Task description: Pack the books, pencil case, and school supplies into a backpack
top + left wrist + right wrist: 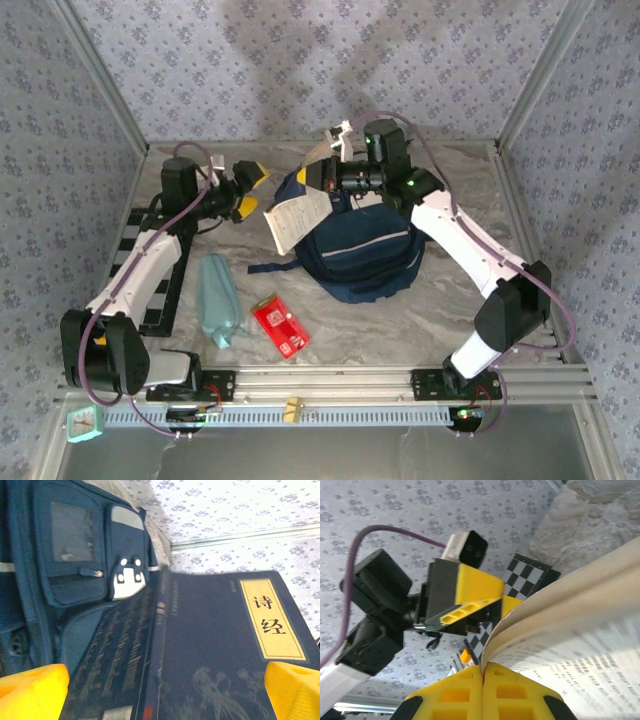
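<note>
Low in the top view, the red packet (280,325) & the teal pencil case (218,300) are seen flat on the table (400,320), left of ctr, just apart from each other and not yet packed. Above them, mid-frame, the navy backpack (360,250) is slumped w/ its front pocket & white trim toward the bottom edge. Its mouth is judged to be on the upper side, where a book can be fed in. At the bag's upper-left edge a navy book (295,220) is held open & tilted, white pages up. In the L wrist view its dark covers, a faint gilt bird drawing & a yellow label patch w/ two characters are shown right of the bag's pockets. The R gripper (482,680), fingers pressed together at lower ctr of its own view, appears clamped on the page edge and is judged the book's only support. The L gripper (160,697) is spread wide, yellow fingertips (30,692) at the lower corners, nothing pinched.
</note>
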### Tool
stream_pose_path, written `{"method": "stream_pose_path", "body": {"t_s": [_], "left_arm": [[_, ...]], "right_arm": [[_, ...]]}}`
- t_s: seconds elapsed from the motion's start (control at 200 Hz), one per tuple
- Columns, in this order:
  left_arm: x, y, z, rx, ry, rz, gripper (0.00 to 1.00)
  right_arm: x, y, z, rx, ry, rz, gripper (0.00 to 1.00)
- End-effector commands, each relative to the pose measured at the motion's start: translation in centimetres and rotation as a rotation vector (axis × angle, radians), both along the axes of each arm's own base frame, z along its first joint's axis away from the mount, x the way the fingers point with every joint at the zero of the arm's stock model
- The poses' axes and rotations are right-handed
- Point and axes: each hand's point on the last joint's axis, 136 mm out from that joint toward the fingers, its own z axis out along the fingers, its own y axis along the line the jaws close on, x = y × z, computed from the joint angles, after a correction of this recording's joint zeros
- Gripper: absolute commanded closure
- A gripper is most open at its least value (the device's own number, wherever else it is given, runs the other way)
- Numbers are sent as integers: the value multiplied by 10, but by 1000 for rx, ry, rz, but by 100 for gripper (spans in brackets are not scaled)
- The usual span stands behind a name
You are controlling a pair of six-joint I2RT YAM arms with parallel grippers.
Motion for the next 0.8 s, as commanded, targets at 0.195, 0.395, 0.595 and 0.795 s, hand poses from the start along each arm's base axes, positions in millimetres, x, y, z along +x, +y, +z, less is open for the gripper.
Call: {"method": "stream_pose_path", "body": {"t_s": [0.195,0.395,0.595,0.795], "left_arm": [[6,-5,3,-111,40,100,0],[10,-30,-1,-196,67,76,0],[16,-46,-6,-258,88,60,0],[12,-67,-16,-245,123,16,0]], "right_arm": [[-4,-7,31,94,-70,40,100],[3,-17,20,83,-56,39,100],[0,-22,13,84,-74,65,100],[7,-31,-37,91,13,66,100]]}}
